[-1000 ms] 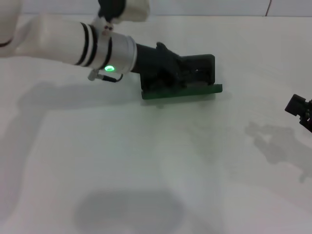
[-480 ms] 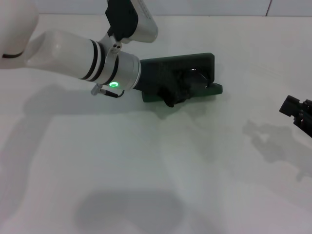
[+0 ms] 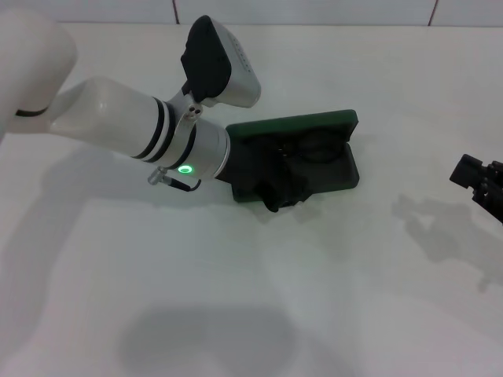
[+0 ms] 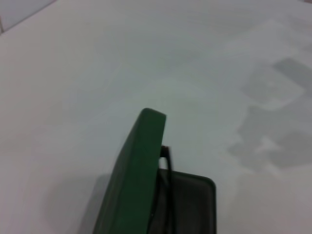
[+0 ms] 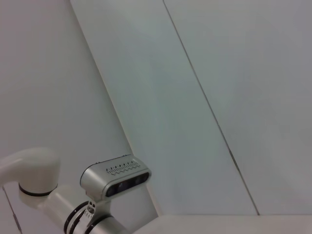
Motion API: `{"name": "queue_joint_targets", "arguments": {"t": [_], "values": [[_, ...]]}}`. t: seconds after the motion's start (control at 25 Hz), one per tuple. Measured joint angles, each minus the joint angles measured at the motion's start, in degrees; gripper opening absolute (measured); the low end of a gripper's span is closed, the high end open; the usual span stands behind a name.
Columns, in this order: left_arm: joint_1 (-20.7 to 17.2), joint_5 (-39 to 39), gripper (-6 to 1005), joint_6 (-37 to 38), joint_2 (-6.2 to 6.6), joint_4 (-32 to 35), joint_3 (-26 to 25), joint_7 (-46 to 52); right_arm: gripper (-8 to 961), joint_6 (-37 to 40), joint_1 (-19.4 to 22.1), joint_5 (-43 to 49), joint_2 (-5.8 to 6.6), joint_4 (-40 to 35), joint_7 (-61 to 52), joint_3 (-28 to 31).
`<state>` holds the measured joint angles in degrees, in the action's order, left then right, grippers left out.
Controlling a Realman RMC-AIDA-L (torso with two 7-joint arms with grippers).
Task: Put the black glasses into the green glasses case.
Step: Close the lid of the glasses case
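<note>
- Though my left gripper (image 3: 279,188) hides its fingers over the open green glasses case (image 3: 330,124), I cannot tell their spread.
- Black glasses (image 3: 314,149) lie inside, mostly hidden.
- Right gripper (image 3: 481,182), cut off, hangs over the white table (image 3: 236,298).

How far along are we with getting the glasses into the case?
The green glasses case lies open on the table, and dark shapes like the black glasses seem to sit in its tray, so placement looks largely done. The left gripper is at the case's near edge; its grip isn't clear. The right gripper is parked at the right edge. Left: confirm seating and withdraw.
</note>
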<state>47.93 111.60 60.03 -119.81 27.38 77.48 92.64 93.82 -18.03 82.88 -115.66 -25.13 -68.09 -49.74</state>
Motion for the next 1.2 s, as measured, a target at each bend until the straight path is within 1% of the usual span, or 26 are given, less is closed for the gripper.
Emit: {"name": "queue_joint_targets", "arguments": {"t": [0.12, 0.2, 0.24, 0.28, 0.36, 0.4, 0.48, 0.56, 0.6, 0.68, 0.84, 0.92, 1.0, 1.12, 1.2], "values": [[-0.51, -0.44, 184, 2.33, -0.12, 1.55, 0.12, 0.01, 173, 0.05, 0.22, 0.00, 0.07, 0.00, 0.06, 0.02], [-1.36, -1.52, 183, 5.36, -0.14, 4.10, 0.08, 0.12, 174, 0.17, 0.48, 0.03, 0.17, 0.00, 0.08, 0.04], [-2.56, -2.36, 183, 7.56, -0.10, 6.42, 0.01, 0.28, 174, 0.17, 0.52, 0.14, 0.18, 0.00, 0.10, 0.05], [-5.34, -4.01, 183, 11.02, 0.10, 11.71, -0.20, 0.46, 174, 0.10, 0.52, 0.27, 0.16, 0.00, 0.13, 0.03], [-5.34, -4.01, 183, 11.02, 0.10, 11.71, -0.20, 0.46, 175, 0.02, 0.48, 0.53, 0.09, 0.00, 0.17, 0.01], [-8.70, -5.53, 183, 13.79, 0.30, 18.11, -0.35, 1.07, 175, 0.02, 0.50, 0.54, 0.10, 0.00, 0.18, 0.03], [-10.75, -6.22, 183, 14.78, 0.36, 22.12, -0.72, 1.81, 176, 0.01, 0.54, 0.55, 0.13, -0.01, 0.18, 0.19], [-12.96, -6.60, 181, 14.40, 0.20, 25.36, -2.45, 2.05, 176, -0.03, 0.53, 0.57, 0.14, -0.01, 0.19, 0.29], [-13.71, -6.72, 180, 13.78, 0.06, 26.13, -3.52, 1.83, 176, -0.08, 0.49, 0.57, 0.15, -0.01, 0.20, 0.30], [-14.00, -6.81, 178, 11.41, -0.06, 25.24, -4.57, 1.12, 177, -0.25, 0.31, 0.59, 0.16, -0.01, 0.21, 0.26], [-12.54, -5.87, 175, 7.30, -0.07, 21.06, -4.02, 0.23, 178, -0.60, 0.13, 0.61, 0.17, -0.01, 0.22, 0.11], [-12.10, -5.46, 173, 5.79, -0.15, 19.76, -2.70, -0.27, 178, -0.96, 0.11, 0.62, 0.18, -0.01, 0.23, 0.05], [-12.11, -5.40, 171, 4.55, -0.16, 19.75, -0.45, -0.40, 179, -1.13, 0.10, 0.62, 0.18, -0.01, 0.23, 0.03], [-13.30, -5.38, 171, 3.37, -0.16, 21.58, 3.39, -0.22, 179, -1.33, 0.10, 0.62, 0.18, -0.01, 0.24, 0.03], [-16.22, -5.18, 171, 0.86, -0.16, 26.20, 8.56, 0.32, 180, -1.57, 0.10, 0.62, 0.18, -0.01, 0.24, 0.03]]}}
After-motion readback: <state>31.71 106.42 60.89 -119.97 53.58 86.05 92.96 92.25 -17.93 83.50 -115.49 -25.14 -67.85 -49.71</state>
